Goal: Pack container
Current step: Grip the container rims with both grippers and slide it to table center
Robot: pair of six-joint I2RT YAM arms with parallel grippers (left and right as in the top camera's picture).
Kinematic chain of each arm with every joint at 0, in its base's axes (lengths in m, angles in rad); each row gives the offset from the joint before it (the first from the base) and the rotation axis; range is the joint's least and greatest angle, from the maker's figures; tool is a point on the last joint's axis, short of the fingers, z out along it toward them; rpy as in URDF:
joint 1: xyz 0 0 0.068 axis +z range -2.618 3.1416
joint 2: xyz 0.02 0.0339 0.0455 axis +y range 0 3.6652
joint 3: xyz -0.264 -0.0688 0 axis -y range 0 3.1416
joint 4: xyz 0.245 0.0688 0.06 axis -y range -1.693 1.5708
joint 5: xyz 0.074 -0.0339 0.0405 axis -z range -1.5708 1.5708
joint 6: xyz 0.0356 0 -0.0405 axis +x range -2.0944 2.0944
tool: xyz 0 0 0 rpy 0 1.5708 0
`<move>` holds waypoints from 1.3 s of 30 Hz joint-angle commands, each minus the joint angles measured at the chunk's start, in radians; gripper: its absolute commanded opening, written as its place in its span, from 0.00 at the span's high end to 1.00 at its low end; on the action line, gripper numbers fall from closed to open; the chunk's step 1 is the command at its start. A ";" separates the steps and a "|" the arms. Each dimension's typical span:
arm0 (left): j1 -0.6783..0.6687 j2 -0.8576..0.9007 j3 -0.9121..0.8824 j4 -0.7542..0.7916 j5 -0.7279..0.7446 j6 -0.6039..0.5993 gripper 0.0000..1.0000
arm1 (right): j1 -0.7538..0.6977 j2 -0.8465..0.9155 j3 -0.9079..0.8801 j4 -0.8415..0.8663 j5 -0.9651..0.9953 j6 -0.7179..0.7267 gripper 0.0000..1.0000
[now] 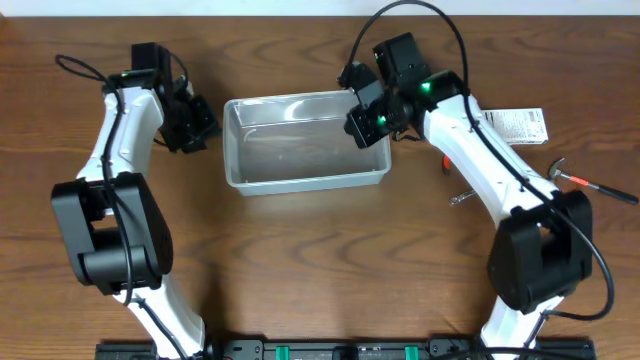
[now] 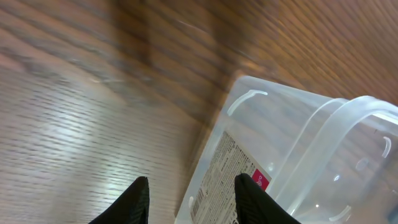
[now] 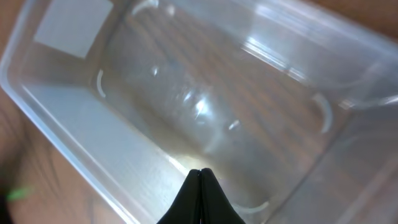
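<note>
The container is being shown standing upright on the wooden surface, toward its far side, between the two arms. The left claw is being held with its fingers apart, and nothing is being gripped between them. Only bare wood and the lower corner of the container's labelled end wall are being seen in the gap. In the overhead view this claw is being held just beside the container's left end; whether contact is being made cannot be told. The right claw is being held pressed together, tips meeting, with nothing clamped in it. It is being poised above the container's right end, pointed down into the see-through interior. To the right of the container, a small printed box and a red-handled tool are being seen lying on the surface, well apart from both claws.
</note>
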 commanded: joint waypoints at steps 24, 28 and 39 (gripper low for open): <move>-0.015 -0.024 -0.005 -0.002 0.014 0.017 0.63 | -0.045 0.010 0.007 -0.359 0.277 0.154 0.99; -0.015 -0.024 -0.005 -0.004 0.014 0.017 0.63 | -0.045 0.010 0.007 -0.313 0.283 0.154 0.99; -0.015 -0.024 -0.005 -0.015 0.014 0.017 0.63 | -0.045 0.016 -0.006 -0.401 0.283 0.153 0.99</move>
